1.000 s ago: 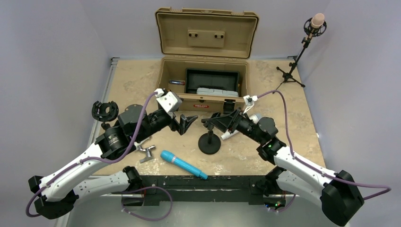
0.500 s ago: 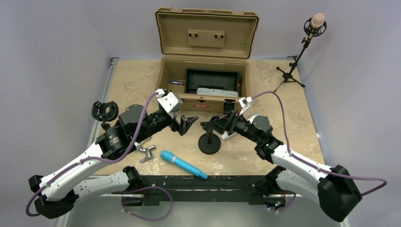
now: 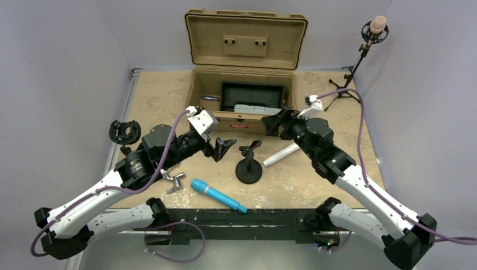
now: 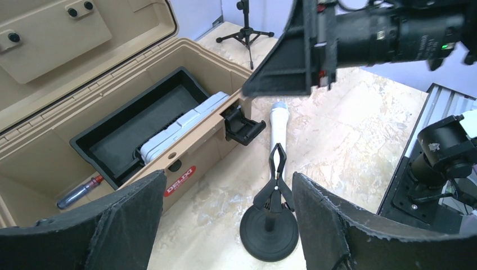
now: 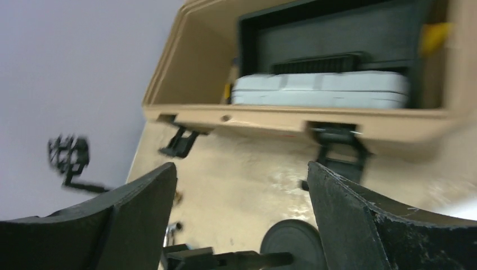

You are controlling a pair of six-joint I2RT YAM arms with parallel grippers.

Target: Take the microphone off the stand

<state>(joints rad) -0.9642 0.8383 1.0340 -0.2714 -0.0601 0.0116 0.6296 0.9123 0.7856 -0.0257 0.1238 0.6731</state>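
Microphone [image 3: 281, 153] lying beside stand [image 3: 248, 167], left gripper [image 3: 223, 147] spread wide, empty, right gripper [image 3: 273, 122] likewise.

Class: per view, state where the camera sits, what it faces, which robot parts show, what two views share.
Top external: above and behind, looking down at the table; left arm, right arm show.
Left wrist: on left arm, facing stand, case; left fingers show.
Right wrist: on right arm, facing case front; right fingers show.
Wrists share the case.
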